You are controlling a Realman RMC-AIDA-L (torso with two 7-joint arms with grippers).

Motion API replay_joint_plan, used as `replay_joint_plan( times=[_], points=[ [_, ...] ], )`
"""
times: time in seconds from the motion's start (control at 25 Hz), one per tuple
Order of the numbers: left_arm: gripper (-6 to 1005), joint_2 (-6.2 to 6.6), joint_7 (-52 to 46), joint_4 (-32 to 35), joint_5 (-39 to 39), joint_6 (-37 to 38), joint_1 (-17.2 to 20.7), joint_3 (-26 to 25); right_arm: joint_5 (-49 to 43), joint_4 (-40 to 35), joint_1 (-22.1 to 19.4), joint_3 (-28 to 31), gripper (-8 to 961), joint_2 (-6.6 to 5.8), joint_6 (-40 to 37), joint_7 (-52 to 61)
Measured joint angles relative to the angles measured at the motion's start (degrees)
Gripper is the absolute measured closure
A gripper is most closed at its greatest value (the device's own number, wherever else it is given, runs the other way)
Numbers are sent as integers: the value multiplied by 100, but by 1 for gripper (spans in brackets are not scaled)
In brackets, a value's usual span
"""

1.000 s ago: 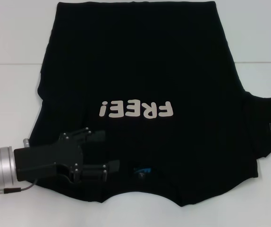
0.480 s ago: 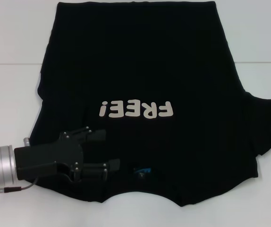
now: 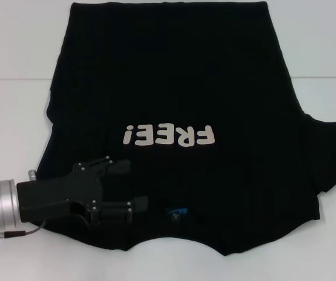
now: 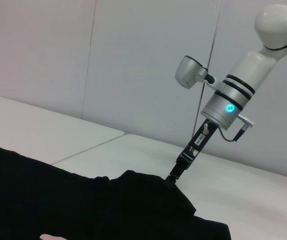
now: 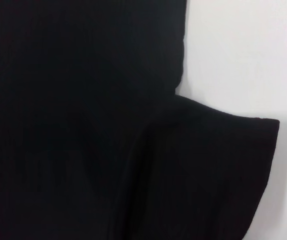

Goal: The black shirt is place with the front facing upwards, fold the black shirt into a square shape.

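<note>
A white table [image 3: 16,117] fills the head view, with a faint seam line running across it in the upper part of the frame; the left wrist view shows pale wall panels [image 4: 108,60] behind the table. The black shirt [image 3: 174,76] lies flat and spread over most of the centre of the head view, its neck toward the bottom edge, so the cream "FREE!" lettering [image 3: 169,135] reads upside down at mid-frame, and a small blue neck label [image 3: 177,212] sits low and centre; its writing is too small to read. The left gripper [image 3: 134,184] reaches in from the lower left, its two fingers apart over the cloth near the collar. The right gripper [image 4: 172,178] is at the shirt's sleeve edge on the far right of the head view; its fingers are nearly together.
</note>
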Motion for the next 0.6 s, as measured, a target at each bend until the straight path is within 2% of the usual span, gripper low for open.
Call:
replay_joint_plan(
  times=[0.32, 0.6],
  points=[
    [78, 26, -5, 0, -2, -1, -13, 0, 61, -483, -181, 145, 913, -79, -270, -52],
    [78, 35, -48, 21, -1, -48, -26, 0, 321, -996, -349, 612, 913, -140, -699, -518]
  ],
)
